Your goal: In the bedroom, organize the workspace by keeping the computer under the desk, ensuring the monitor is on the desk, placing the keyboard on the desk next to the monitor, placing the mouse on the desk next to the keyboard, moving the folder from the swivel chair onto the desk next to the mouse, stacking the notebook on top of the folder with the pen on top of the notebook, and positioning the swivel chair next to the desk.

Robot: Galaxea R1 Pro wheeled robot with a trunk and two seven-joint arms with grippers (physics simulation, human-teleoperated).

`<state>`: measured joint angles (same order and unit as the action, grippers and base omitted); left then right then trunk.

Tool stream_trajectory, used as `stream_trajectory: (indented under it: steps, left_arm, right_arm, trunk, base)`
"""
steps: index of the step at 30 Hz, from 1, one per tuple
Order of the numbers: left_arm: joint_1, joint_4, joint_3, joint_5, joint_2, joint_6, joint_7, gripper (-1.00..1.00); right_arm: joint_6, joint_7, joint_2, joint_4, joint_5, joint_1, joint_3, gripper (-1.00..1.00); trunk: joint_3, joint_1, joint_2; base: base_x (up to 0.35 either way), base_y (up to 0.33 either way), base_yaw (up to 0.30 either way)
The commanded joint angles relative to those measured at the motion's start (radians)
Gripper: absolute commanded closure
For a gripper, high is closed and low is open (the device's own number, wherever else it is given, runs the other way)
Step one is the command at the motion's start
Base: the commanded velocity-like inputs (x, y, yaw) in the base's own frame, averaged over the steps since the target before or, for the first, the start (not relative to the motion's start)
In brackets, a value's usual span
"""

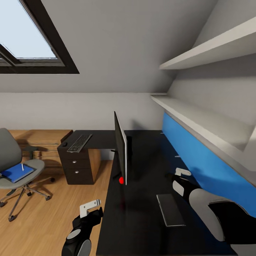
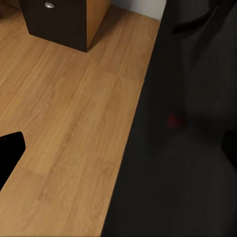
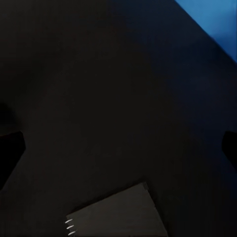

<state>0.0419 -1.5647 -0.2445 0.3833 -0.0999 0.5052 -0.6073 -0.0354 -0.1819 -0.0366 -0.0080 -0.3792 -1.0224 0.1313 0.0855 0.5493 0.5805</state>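
Note:
The black desk (image 1: pixel 142 227) carries the monitor (image 1: pixel 121 149), seen edge-on. On the desk's far wing lie the keyboard (image 1: pixel 79 142) and, beside it, the mouse (image 1: pixel 64 144). The grey notebook (image 1: pixel 170 209) (image 3: pixel 118 212) lies flat on the desk near me. At the left stands the swivel chair (image 1: pixel 9 153), with the blue folder (image 1: pixel 17 172) on its seat and the pen (image 1: pixel 22 166) on the folder. My left gripper (image 1: pixel 90 208) hangs open over the floor by the desk's edge. Over the desk beyond the notebook, my right gripper (image 1: pixel 183 173) is open and empty. The computer is out of view.
A black drawer unit (image 1: pixel 75 165) (image 2: pixel 54 19) stands under the desk's far wing. A blue wall panel (image 1: pixel 199 156) (image 3: pixel 212 19) and white shelves (image 1: pixel 213 49) run along the right. Low wooden shelving (image 1: pixel 42 140) sits behind the chair. Wood floor (image 2: pixel 64 123) lies between chair and desk.

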Motion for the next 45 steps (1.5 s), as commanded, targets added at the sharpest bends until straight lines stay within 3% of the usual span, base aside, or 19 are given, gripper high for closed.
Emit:
stream_trajectory:
  steps: [1, 8, 45]
  left_arm:
    - [0.001, -0.002, -0.001, 0.009, 0.000, 0.002, -0.009, -1.00]
    - [0.001, -0.021, 0.000, 0.011, 0.000, 0.002, -0.009, -1.00]
    - [0.001, -0.046, -0.003, 0.011, -0.001, 0.004, -0.012, -1.00]
  right_arm:
    - [-0.003, -0.002, 0.001, 0.001, -0.009, -0.001, 0.008, -1.00]
    - [-0.003, -0.002, 0.005, -0.001, -0.006, -0.001, 0.008, -1.00]
    - [0.001, -0.007, 0.004, 0.000, -0.006, -0.001, 0.007, -1.00]
  trunk:
    - [0.002, 0.001, 0.002]
    - [0.002, 0.001, 0.002]
    - [0.118, 0.142, 0.261]
  base:
    - [0.039, 0.016, 0.000]
    - [0.017, 0.007, 0.000]
    - [0.000, 0.000, 0.000]
